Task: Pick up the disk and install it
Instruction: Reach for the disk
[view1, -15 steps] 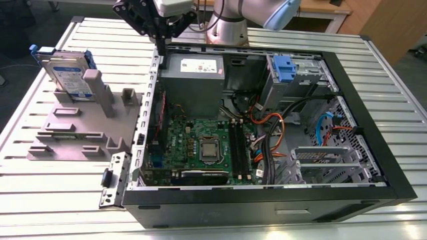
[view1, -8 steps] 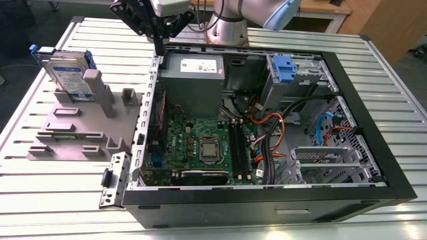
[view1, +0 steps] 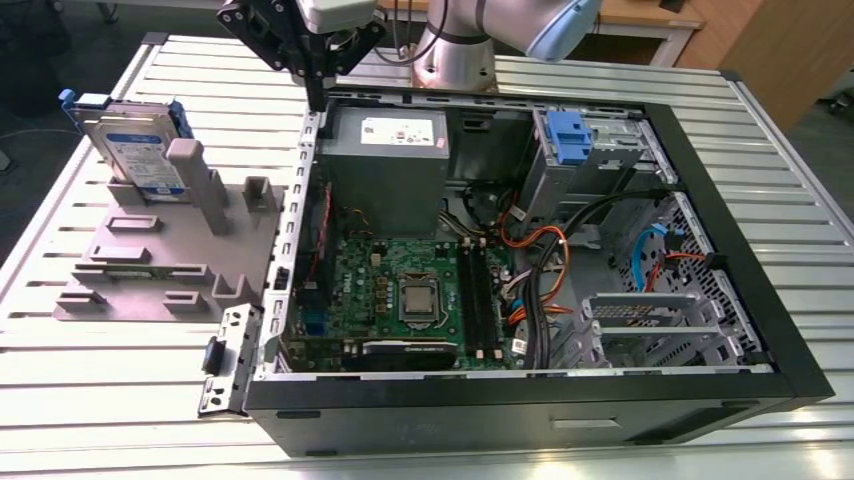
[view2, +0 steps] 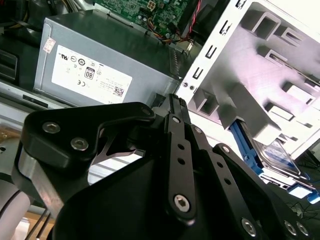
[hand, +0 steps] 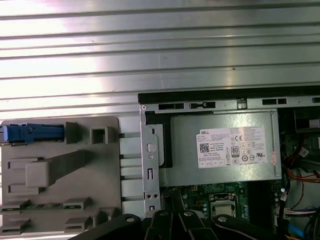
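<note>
Arm above PC case (view1: 781, 320) edge, gripper (view1: 316, 104) vert., closed & empty, disk (view1: 138, 150) upright in holder (view1: 134, 265)

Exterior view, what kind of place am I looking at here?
Probably a robotics lab or test bench. An open computer case lies on a slatted metal table, a grey fixture beside it holds the disk standing on edge, and the arm's gripper hangs above the case's edge.
</note>
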